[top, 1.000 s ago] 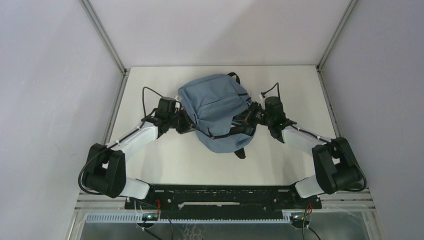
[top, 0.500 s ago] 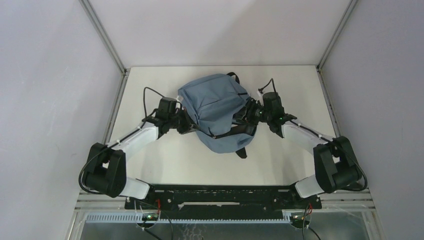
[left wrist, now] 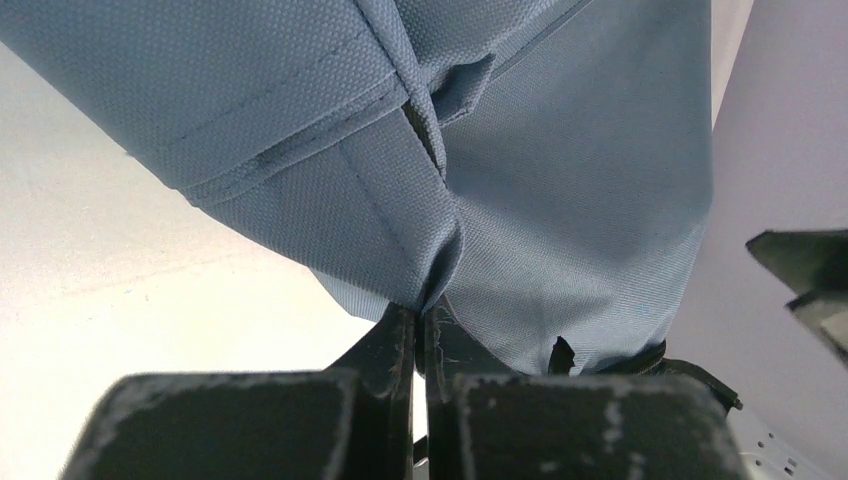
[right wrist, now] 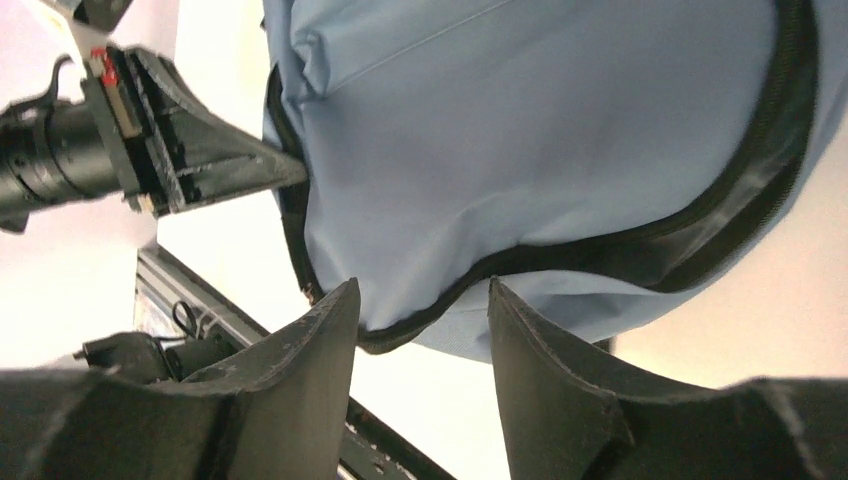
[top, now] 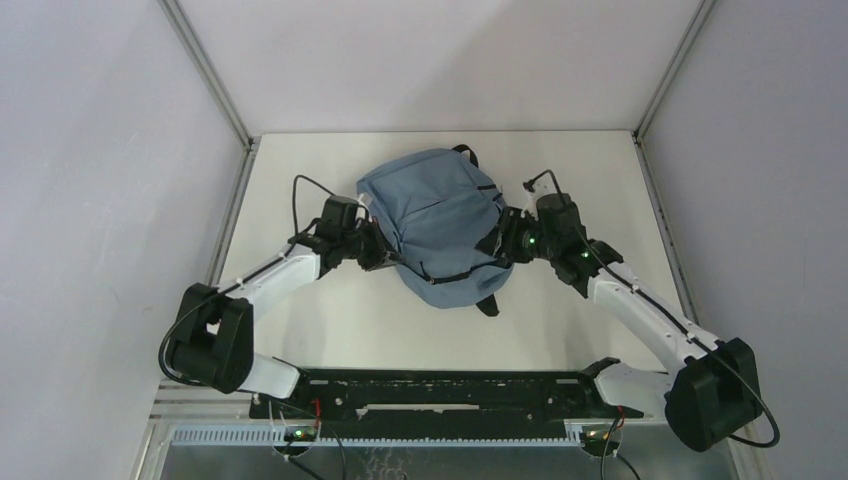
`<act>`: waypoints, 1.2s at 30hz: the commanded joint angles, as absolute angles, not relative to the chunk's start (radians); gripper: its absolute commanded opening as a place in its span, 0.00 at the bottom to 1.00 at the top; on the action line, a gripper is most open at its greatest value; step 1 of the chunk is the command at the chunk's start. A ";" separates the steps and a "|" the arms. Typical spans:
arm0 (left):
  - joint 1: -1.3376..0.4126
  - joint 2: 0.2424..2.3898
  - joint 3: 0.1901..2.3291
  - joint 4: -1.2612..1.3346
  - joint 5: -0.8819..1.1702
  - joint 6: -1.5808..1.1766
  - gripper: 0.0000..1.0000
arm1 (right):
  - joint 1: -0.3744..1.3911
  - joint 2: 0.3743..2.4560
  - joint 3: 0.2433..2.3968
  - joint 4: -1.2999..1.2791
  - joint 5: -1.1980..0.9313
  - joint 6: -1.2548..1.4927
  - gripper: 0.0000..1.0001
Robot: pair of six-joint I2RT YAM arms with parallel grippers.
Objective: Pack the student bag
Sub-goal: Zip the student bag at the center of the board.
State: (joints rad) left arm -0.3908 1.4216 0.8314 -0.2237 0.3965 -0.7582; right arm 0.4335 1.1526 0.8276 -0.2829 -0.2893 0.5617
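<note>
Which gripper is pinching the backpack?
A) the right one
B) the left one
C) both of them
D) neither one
B: the left gripper is shut tight on a fold of the backpack, while the right gripper stands open, its fingers spread apart beside the zipper edge.

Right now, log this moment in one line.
left gripper: shut on bag fabric | right gripper: open, at zipper edge | bag: on table
</note>
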 commanded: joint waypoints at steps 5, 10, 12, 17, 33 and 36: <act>-0.404 1.401 0.844 -0.181 0.436 -0.740 0.00 | 0.687 1.145 0.855 -0.244 -0.233 0.438 0.57; -0.408 1.393 0.840 -0.183 0.434 -0.741 0.00 | 0.830 1.270 0.968 -0.313 -0.083 0.339 0.59; -0.408 1.389 0.837 -0.181 0.433 -0.741 0.00 | 0.863 1.319 1.014 -0.327 -0.031 0.306 0.59; -0.410 1.374 0.824 -0.183 0.429 -0.741 0.00 | 0.885 1.420 1.099 -0.339 0.015 0.284 0.59; -0.414 1.367 0.818 -0.181 0.429 -0.739 0.00 | 0.967 1.559 1.180 -0.357 0.192 0.262 0.48; -0.415 1.366 0.817 -0.181 0.428 -0.739 0.00 | 0.969 1.576 1.201 -0.375 0.221 0.283 0.30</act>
